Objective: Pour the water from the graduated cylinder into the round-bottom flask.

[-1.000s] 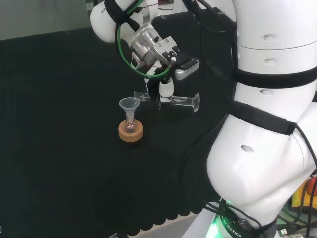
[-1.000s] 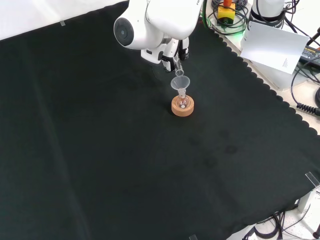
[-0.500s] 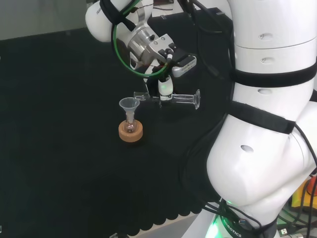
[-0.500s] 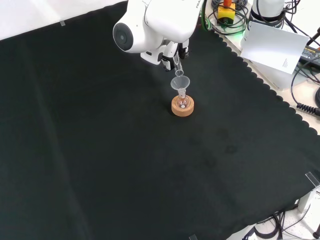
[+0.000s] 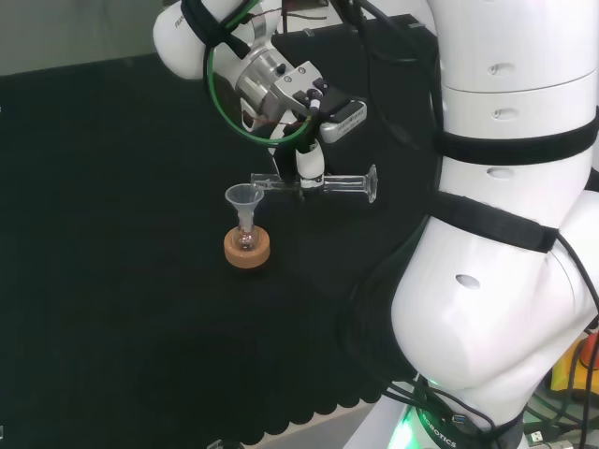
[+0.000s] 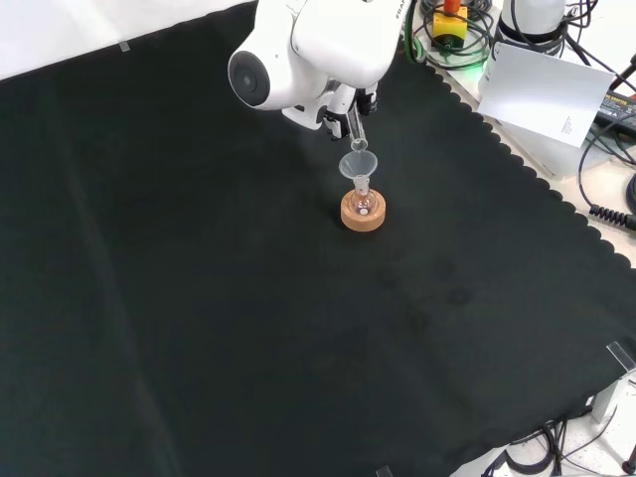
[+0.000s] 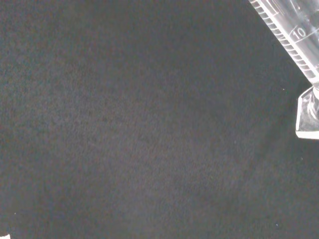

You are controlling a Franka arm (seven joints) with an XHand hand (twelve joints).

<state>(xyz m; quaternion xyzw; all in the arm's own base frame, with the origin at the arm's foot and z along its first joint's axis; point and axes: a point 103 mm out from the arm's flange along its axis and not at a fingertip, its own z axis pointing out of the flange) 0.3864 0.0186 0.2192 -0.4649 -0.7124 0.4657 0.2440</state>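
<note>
Change: hand (image 5: 309, 161) has shifted a little up and to the left in the head view, tipping the graduated cylinder (image 5: 323, 184) from a slight slope to about level.
Hand: fingers curled round the cylinder's middle, holding it above the cloth.
Graduated cylinder: lying on its side, spout end at the funnel (image 5: 244, 197) rim, foot toward the arm's white links in the head view; printed scale and foot show in the wrist view (image 7: 291, 37).
Funnel: clear, seated in the flask's neck.
Round-bottom flask: small (image 5: 246, 238), upright on a cork ring (image 5: 247, 250); in the front view (image 6: 363, 203) it stands just below the hand.
Bench: black cloth (image 6: 199, 328).
</note>
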